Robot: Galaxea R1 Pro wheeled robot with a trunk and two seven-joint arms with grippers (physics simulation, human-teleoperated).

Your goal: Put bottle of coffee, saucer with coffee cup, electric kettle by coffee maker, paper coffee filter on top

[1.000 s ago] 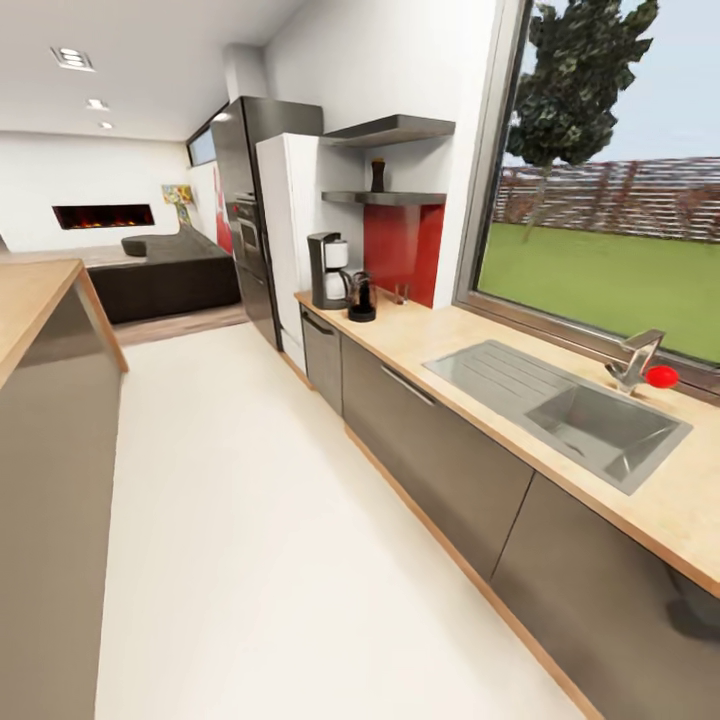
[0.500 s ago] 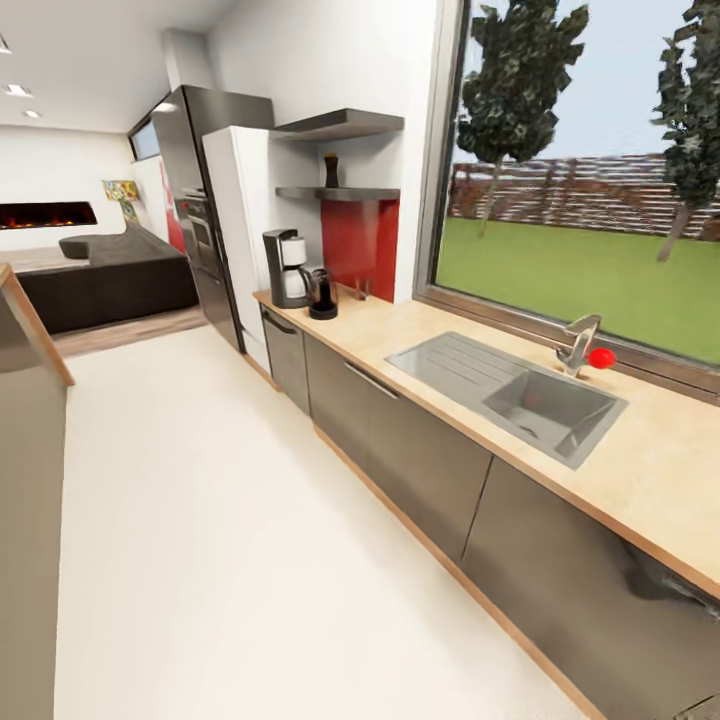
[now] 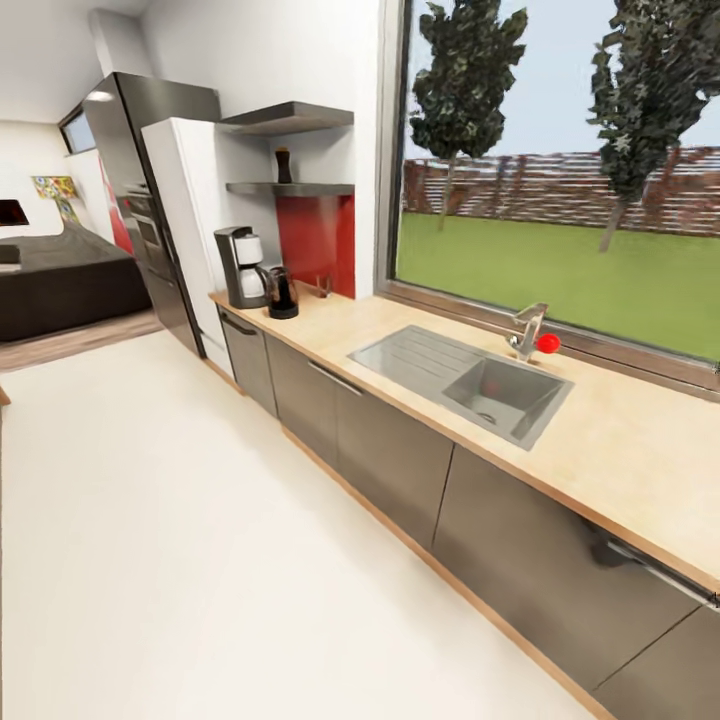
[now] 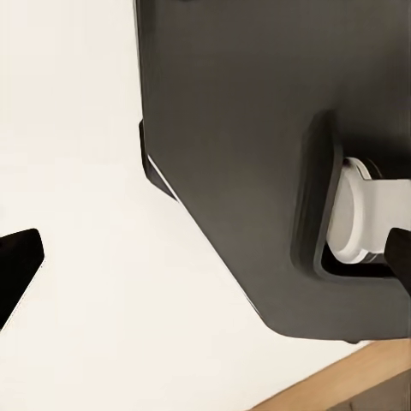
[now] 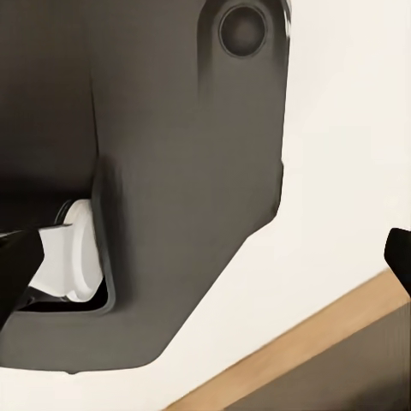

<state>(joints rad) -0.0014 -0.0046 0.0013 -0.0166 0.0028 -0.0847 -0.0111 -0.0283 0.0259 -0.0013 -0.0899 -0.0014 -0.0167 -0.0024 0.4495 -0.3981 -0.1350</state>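
Head view has panned since the earlier frames: whole scene shifted toward frame left, camera motion, not object motion. Coffee maker (image 3: 240,266) now sits left of centre in the upper half, on the far end of the countertop (image 3: 620,450). Electric kettle (image 3: 281,294) just beside it, on its right in the frame. Bottle of coffee (image 3: 283,166) stands on the lower kitchen shelf (image 3: 300,188) above them. Sink (image 3: 500,395) now mid-frame; more window visible at right.

Left gripper (image 4: 205,261): fingertips at opposite frame edges, spread apart, holding nothing. Right gripper (image 5: 205,261): likewise apart. Both wrist views face the robot's dark base (image 4: 257,128) over the pale floor (image 4: 77,128).
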